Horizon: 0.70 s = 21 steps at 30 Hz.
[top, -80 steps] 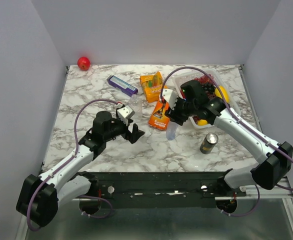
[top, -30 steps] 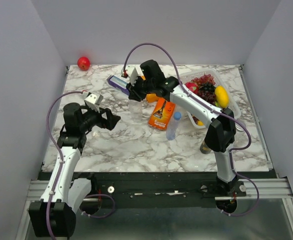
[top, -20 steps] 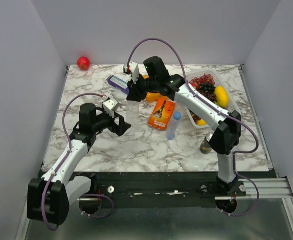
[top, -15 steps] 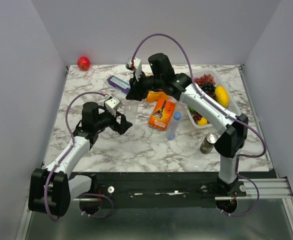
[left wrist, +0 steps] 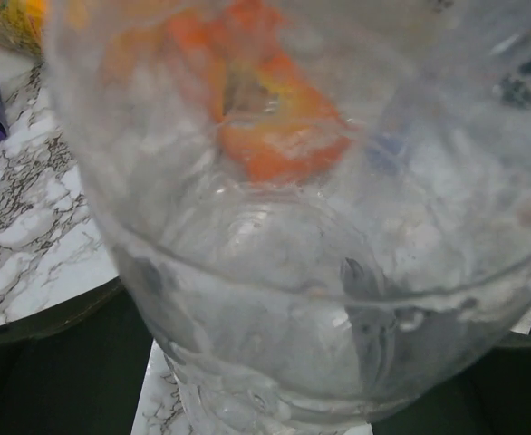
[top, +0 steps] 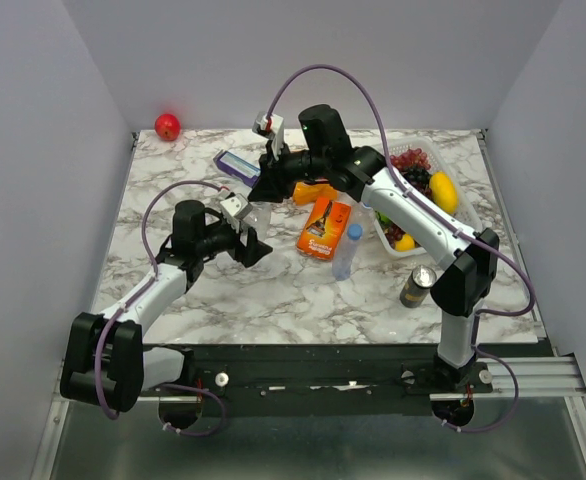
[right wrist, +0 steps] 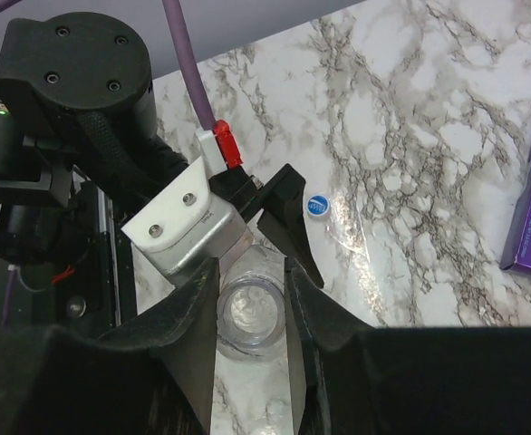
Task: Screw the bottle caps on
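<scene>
Plain grey walls close three sides. The white marble table (top: 303, 300) has grey veining. Far right on it sits a clear basket (top: 435, 148) of fruit, with an orange pack (top: 323, 230) to its left.

Mid-table, the left gripper (top: 256, 241) and the right gripper (top: 267, 189) meet on one uncapped clear bottle (top: 260, 222), which is upright. Overhead it is only a pale blur. The right wrist view looks straight down the open neck, with the right fingers (right wrist: 188, 322) snug against both sides of it. In the left wrist view the body fills the frame between the left fingers, spread about that wide; we cannot tell whether they press it.

A second bottle (top: 344, 260), capped, stands beside the pack. Only the right wrist view shows a loose blue cap (right wrist: 317, 206) on the marble, just beside the left gripper.
</scene>
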Each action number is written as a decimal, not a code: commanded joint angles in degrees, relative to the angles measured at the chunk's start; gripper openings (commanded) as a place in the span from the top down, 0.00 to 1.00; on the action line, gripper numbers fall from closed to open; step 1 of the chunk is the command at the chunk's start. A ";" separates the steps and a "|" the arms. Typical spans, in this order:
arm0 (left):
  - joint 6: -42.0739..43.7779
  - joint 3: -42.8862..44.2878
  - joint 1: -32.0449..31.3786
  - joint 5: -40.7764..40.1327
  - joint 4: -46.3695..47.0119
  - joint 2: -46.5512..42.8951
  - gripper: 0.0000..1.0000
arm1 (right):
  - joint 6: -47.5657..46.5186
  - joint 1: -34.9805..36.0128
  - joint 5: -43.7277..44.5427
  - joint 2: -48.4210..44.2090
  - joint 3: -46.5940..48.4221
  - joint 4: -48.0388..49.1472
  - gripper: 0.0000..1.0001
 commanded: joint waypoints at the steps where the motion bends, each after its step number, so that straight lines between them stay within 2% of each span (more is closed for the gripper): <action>1: 0.89 1.99 -0.14 5.90 1.96 0.58 0.22 | 2.12 0.33 -3.72 -0.75 -1.17 0.58 0.90; 3: 0.89 1.90 -0.14 7.12 1.96 0.75 0.28 | 2.12 0.33 -3.98 -0.75 -1.26 0.49 0.90; 5: 0.54 1.73 -0.14 7.22 1.96 0.84 0.39 | 2.30 0.33 -4.25 -0.75 -1.61 0.41 0.88; 7: 0.36 1.64 -0.14 7.04 1.00 0.49 0.48 | 2.12 0.33 -2.15 -1.45 -1.79 0.41 0.73; 8: 0.45 1.55 -0.05 6.87 0.21 0.05 0.50 | 1.77 0.33 -0.83 -1.71 -1.52 0.23 0.65; 9: 0.71 1.38 0.12 6.69 -1.62 -1.34 0.51 | 0.03 0.33 3.27 -2.06 -0.30 0.14 0.52; 12: -2.00 0.42 2.75 4.59 -4.27 -6.51 0.53 | -3.32 -0.20 11.98 -2.86 3.47 0.23 0.42; 15: -9.64 -0.21 7.49 1.08 -6.55 -14.85 0.55 | -3.94 -0.90 17.96 -2.16 5.33 0.75 0.40; 16: -12.88 0.14 8.55 -0.33 -7.96 -16.98 0.58 | -4.12 -0.90 18.51 -1.72 5.77 0.76 0.40; 18: -14.84 2.07 11.09 -7.43 -12.95 -23.72 0.59 | -4.73 -0.73 16.77 0.21 5.69 0.58 0.40; 19: -15.11 2.86 11.54 -10.33 -14.29 -26.03 0.62 | -5.08 -0.46 16.24 1.26 5.25 0.32 0.40; 21: -15.28 6.19 11.72 -20.51 -19.10 -31.38 0.77 | -6.48 1.11 16.40 4.24 4.81 -1.09 0.40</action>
